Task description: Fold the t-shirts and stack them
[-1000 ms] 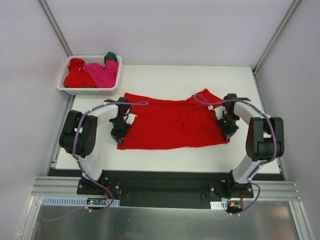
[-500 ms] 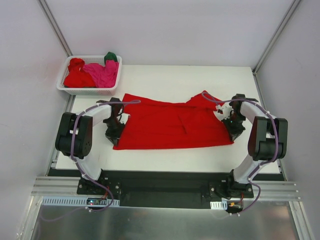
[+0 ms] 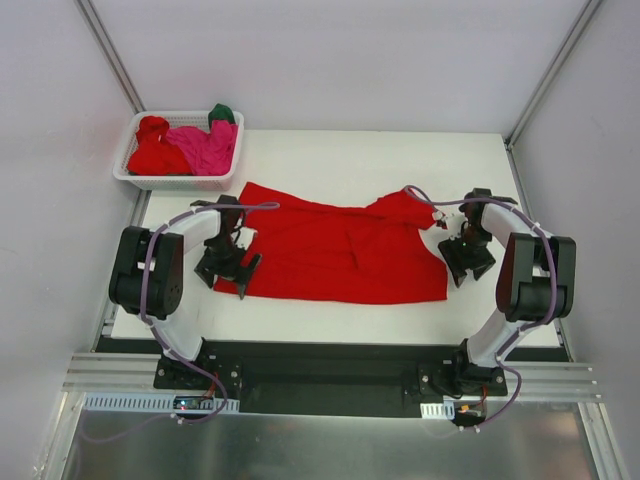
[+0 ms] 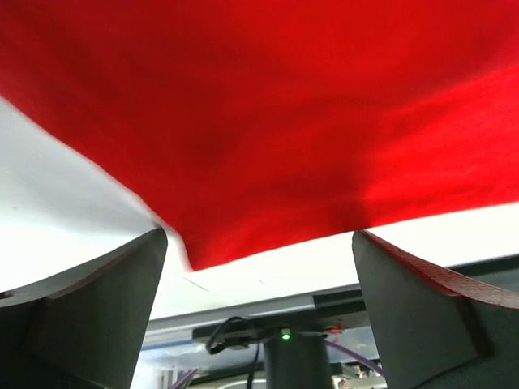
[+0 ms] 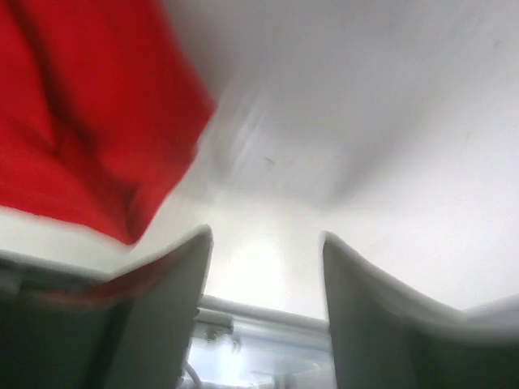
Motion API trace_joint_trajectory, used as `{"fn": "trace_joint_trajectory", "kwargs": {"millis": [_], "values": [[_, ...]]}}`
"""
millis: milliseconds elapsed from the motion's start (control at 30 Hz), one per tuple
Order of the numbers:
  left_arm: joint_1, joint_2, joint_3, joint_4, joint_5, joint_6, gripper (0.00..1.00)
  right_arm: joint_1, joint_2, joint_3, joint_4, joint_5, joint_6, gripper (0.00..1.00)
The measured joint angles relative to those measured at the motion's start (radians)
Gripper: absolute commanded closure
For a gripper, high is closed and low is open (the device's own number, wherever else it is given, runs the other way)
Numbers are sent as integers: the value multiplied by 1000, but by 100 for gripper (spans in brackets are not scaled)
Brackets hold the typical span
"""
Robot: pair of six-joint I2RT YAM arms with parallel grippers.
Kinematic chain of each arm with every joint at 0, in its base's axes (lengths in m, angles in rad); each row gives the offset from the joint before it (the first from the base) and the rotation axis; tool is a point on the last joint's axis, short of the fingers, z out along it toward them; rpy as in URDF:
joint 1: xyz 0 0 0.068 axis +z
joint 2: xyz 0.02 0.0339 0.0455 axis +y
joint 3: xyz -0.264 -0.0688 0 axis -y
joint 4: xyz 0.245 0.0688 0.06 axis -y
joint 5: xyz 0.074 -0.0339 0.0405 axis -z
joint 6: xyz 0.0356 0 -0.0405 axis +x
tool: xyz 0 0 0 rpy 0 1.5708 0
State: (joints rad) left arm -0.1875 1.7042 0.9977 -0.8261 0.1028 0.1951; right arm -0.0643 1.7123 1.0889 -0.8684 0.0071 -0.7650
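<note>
A bright red t-shirt lies spread sideways across the middle of the white table. It is mostly flat, with a few soft creases near its centre. Its far right part is bunched into a small peak, and its near edge runs fairly straight. Off the far left corner, a crumpled red shirt, a magenta-pink shirt and a dark green shirt sit heaped in a white lattice basket.

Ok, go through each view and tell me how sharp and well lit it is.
Top external: sharp, evenly lit, the red t-shirt crisp on the white table, shadows faint. Left wrist: cloth soft-focus up close, the left tool dark in silhouette. Right wrist: motion blur smears the shirt's edge and the right tool; the white behind is washed out.
</note>
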Motion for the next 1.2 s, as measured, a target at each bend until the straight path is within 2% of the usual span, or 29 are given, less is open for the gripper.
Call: {"fn": "trace_joint_trajectory", "kwargs": {"millis": [67, 467, 833, 967, 1200], "values": [[8, 0, -5, 6, -19, 8, 1, -4, -1, 0, 1, 16, -3, 25], [18, -10, 67, 9, -78, 34, 1, 10, -37, 10, 8, 51, 8, 21], [17, -21, 84, 13, -100, 38, 1, 37, -40, 29, -10, -58, 18, 19], [4, -18, 144, 13, -72, 41, 1, 57, -40, 64, -17, -111, 17, 19], [-87, 46, 303, 34, -17, 79, 1, 140, -22, 111, -19, -151, 13, 19]]}}
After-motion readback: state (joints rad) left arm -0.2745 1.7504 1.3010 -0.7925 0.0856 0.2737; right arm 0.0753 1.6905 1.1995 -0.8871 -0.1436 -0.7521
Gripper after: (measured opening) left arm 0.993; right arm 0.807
